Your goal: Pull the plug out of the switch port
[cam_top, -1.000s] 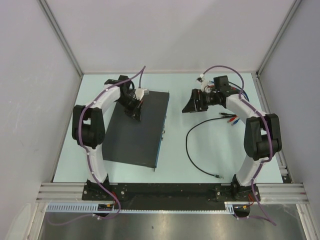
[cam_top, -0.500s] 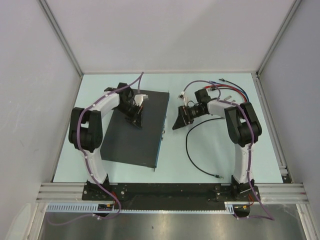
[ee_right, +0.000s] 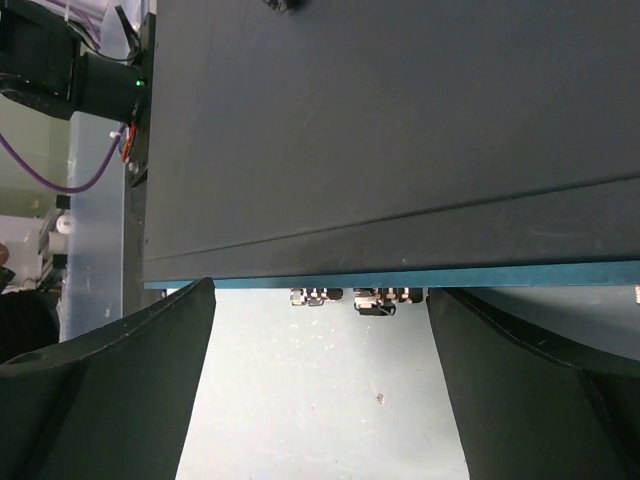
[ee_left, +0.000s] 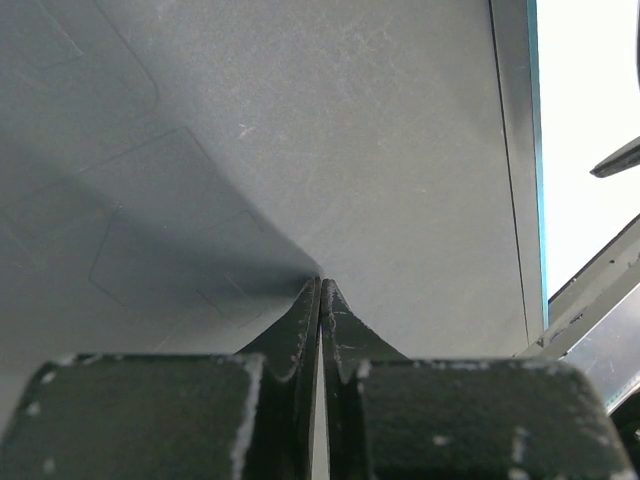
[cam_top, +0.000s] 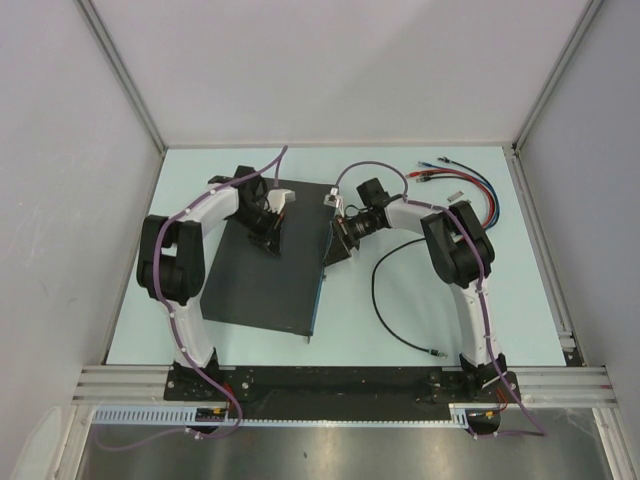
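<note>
Robotics laboratory work cell. Pale table (cam_top: 440, 300) boxed in on three sides by plain white panels (cam_top: 340, 70) set in aluminium posts (cam_top: 120, 78). Left arm (cam_top: 170, 262) and right arm (cam_top: 462, 250) bolted to a slotted metal rail (cam_top: 120, 382) at the near edge, purple cables (cam_top: 283, 158) running along both. Black switch (cam_top: 265, 275), loose black cable (cam_top: 375, 295) and red and blue leads (cam_top: 480, 185) lying on the tabletop; brushed steel sheet (cam_top: 340, 450) in front of the rail.

Bright, even overhead light on the pale green bench (cam_top: 420, 300); a soft shadow crosses the flat black box (ee_left: 300, 150); close foreground blurs.
</note>
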Available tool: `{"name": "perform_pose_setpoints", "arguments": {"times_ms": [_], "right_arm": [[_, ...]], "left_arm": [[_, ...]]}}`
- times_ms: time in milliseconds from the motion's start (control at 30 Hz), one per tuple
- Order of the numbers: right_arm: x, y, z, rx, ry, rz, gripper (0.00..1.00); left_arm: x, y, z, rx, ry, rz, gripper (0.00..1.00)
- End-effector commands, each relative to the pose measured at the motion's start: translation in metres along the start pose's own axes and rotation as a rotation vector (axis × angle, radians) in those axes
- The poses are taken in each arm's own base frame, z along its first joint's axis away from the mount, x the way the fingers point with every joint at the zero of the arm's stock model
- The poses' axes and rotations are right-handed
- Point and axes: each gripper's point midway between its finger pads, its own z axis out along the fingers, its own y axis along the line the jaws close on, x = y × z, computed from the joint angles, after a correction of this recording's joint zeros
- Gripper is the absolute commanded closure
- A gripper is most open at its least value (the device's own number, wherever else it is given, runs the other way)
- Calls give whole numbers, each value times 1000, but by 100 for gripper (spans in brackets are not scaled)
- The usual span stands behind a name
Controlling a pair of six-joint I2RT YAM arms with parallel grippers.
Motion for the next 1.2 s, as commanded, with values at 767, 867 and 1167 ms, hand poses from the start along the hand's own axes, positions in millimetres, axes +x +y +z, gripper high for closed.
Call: {"name": "perform_pose_setpoints", "arguments": {"times_ms": [767, 867, 1167], "right_arm": [[64, 53, -15, -282, 100, 146, 18], [64, 50, -37, -258, 75, 164, 18], [9, 78, -136, 0, -30, -109, 0]], "left_arm": [[3, 6, -6, -56, -32, 37, 92], [0, 5, -6, -51, -36, 40, 92], [-22, 2, -16, -48, -95, 56, 91]]}}
